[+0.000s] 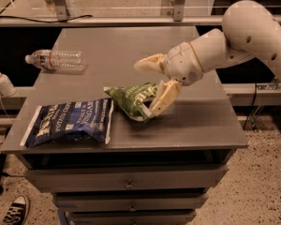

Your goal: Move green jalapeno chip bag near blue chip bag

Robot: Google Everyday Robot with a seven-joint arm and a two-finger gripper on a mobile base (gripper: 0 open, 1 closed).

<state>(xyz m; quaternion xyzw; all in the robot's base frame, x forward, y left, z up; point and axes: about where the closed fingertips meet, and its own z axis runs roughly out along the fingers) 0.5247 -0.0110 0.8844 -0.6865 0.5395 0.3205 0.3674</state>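
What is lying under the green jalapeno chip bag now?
Only the grey table shows under the green jalapeno chip bag. The open gripper stands at its right end, one finger covering that edge; below there is hidden.

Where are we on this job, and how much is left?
Mostly done: the green bag lies on the table right beside the blue bag. In hand: the gripper is open around the green bag's end, its lower finger close against it. Left: probably just backing the gripper away without dragging the bag.
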